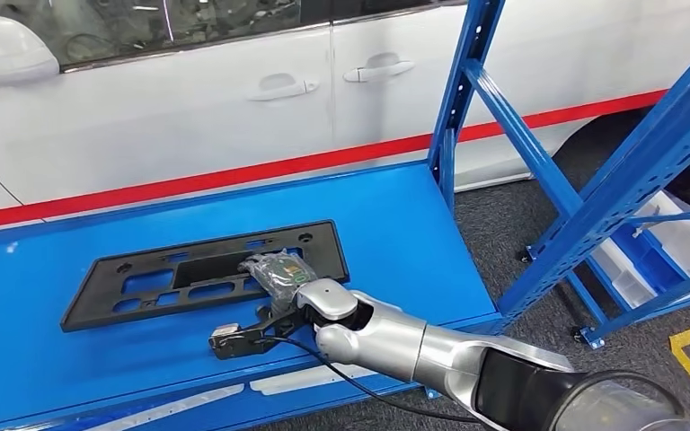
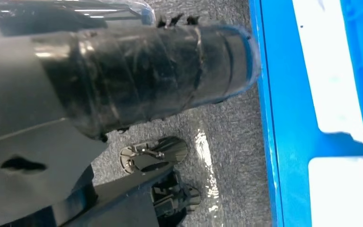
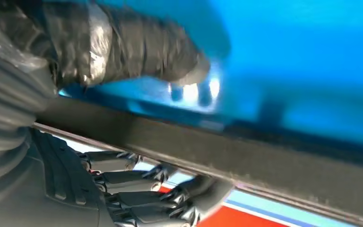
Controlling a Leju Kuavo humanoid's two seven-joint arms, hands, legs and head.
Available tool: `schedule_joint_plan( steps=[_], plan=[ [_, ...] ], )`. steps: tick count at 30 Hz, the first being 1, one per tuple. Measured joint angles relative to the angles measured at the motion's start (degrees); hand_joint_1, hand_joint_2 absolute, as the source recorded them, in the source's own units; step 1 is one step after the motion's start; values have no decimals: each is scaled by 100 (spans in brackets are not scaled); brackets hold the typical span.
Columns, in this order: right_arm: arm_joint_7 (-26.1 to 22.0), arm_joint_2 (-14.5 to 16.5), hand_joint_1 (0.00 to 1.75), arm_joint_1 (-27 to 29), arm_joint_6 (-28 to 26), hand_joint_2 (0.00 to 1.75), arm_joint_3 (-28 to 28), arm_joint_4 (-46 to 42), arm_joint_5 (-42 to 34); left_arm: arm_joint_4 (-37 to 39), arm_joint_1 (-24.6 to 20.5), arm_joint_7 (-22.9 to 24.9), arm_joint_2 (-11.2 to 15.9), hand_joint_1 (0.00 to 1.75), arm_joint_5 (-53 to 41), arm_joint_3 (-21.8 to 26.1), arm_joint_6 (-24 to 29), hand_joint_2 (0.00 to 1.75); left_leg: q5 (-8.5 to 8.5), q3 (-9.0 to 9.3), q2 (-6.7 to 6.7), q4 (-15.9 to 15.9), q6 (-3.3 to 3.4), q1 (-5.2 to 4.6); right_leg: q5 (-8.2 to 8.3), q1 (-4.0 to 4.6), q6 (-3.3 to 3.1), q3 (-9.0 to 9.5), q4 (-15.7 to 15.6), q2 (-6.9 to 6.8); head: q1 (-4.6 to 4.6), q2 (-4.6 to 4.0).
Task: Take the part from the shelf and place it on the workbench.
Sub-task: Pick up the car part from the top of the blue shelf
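Flat black plastic frame panel with rectangular cut-outs (image 1: 207, 272) is seen lying on the blue workbench top (image 1: 395, 224), long axis running roughly left-right across the bench, slightly skewed toward the far right corner. Right hand (image 1: 280, 280) is placed at the panel's right end, near edge. In the right wrist view the dark fingers (image 3: 170, 189) are curled over one side of the panel's edge and the taped thumb (image 3: 123, 47) sits under the other, so the edge is judged to be pinched; that view is blurred, so firm contact cannot be confirmed.

Panel appears slightly tilted, near edge raised off the surface. Pick-up is judged under way; lifting is what remains.

Left hand (image 2: 137, 71) is seen in its wrist view hanging over grey carpet beside a blue frame; its fingers cannot be made out, state cannot be told. Right hand is clearly the nearer one.

White car (image 1: 234, 108) stands behind the bench; blue steel shelving (image 1: 629, 171) to the right.
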Motion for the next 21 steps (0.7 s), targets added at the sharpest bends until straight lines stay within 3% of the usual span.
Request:
schedule_joint_plan(
  steps=[3,6,7,8,9,12,13,15,17,19,21],
  plan=[
    [-21,24,175,-12,-6,175,-15,7,5,0,2,-43,1,0,-7,0,-6,0,-168,-92,4,232,-85,23,31,-26,-89,30,-45,-15,-1,0],
    [-27,38,175,-16,-6,175,-22,-3,17,0,7,-95,0,0,-51,0,26,0,-632,-540,9,1218,-169,59,35,-27,-132,40,-55,-29,-2,0],
    [-30,39,175,-15,-6,175,-22,-10,20,0,13,-108,-1,0,-77,0,50,0,-687,-657,9,1460,-183,70,34,-24,-135,41,-55,-29,-1,0],
    [-33,38,175,-14,-6,175,-22,-22,20,0,17,-119,-2,0,-101,0,77,0,-642,-685,9,1510,-187,78,34,-23,-135,44,-54,-25,-1,0],
    [-34,38,175,-13,-6,175,-23,-41,20,0,19,-125,-3,0,-117,0,106,0,-496,-605,9,1335,-180,83,33,-22,-134,49,-54,-18,-1,0],
    [-32,36,175,-13,-3,175,-30,-125,20,0,5,-151,-3,0,-137,0,160,0,-35,-79,6,250,-117,66,34,-14,-112,55,-55,13,-1,0],
    [-31,36,175,-9,-2,175,-34,-149,20,0,-1,-172,-3,0,-139,0,163,0,5,20,3,41,-92,50,41,-11,-88,47,-62,22,0,0],
    [-30,33,175,9,3,175,-40,-186,20,0,-2,-228,-2,0,-121,0,110,0,0,58,-2,-66,-41,15,69,-11,-18,36,-95,35,0,0],
    [-29,28,175,27,8,175,-49,-226,19,0,2,-279,1,0,-86,0,14,87,59,82,6,-148,35,35,38,-13,49,16,-78,30,1,-1],
    [-32,22,175,36,9,175,-60,-255,17,0,-2,-309,2,0,-67,0,-46,175,116,114,20,-236,110,55,-194,-5,84,-137,267,18,3,-1],
    [-35,20,175,59,9,175,-63,-266,15,0,-2,-321,1,0,-61,0,-78,175,122,107,24,-237,143,38,-522,-2,92,-452,965,12,4,0]
  ],
)
